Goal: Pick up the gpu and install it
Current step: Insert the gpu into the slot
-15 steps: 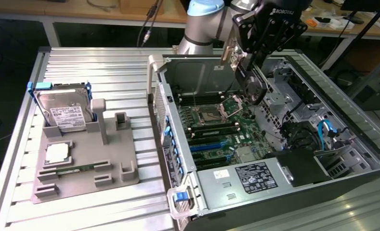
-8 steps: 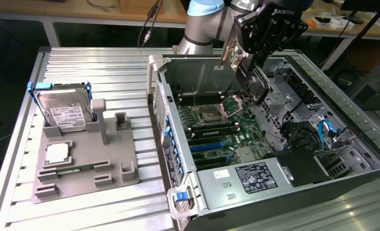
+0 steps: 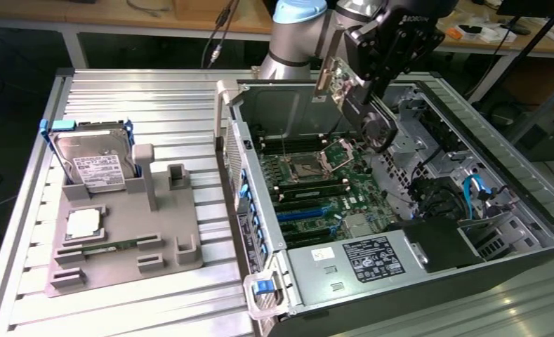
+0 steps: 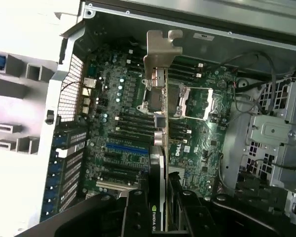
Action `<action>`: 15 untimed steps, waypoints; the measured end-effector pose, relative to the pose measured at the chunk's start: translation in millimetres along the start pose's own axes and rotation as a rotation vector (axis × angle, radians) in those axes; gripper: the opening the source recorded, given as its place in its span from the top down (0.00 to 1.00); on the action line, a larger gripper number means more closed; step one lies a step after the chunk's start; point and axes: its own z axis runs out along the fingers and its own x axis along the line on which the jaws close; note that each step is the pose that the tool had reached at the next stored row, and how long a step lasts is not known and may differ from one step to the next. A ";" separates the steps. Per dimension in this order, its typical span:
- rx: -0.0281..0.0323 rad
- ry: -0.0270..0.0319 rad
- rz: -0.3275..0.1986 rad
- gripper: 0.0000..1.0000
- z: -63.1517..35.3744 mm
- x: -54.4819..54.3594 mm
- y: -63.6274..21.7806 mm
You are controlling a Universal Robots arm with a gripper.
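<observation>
The install step is in hand: the fingers [image 4: 135, 217] are clenching the gpu [image 4: 158, 177], holding it edge-on just beyond their tips, above the motherboard [image 4: 113, 98] and not yet seated. Seating is probably calling for careful alignment over the blue slots [image 4: 126, 148]. The card is showing a black shroud and silver bracket [image 4: 160, 47].

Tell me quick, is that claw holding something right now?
Gripper: closed on the gpu, holding it over the open computer case.
</observation>
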 end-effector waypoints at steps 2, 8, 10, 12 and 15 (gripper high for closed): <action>-0.0009 0.0017 -0.049 0.73 0.7 -0.4 -0.1; -0.0026 0.0051 -0.150 0.73 3.7 -1.7 -0.6; -0.0031 0.0063 -0.185 0.73 5.4 -2.4 -0.8; -0.0037 0.0075 -0.221 0.73 7.5 -2.7 -0.9; -0.0044 0.0087 -0.257 0.73 9.5 -3.1 -1.1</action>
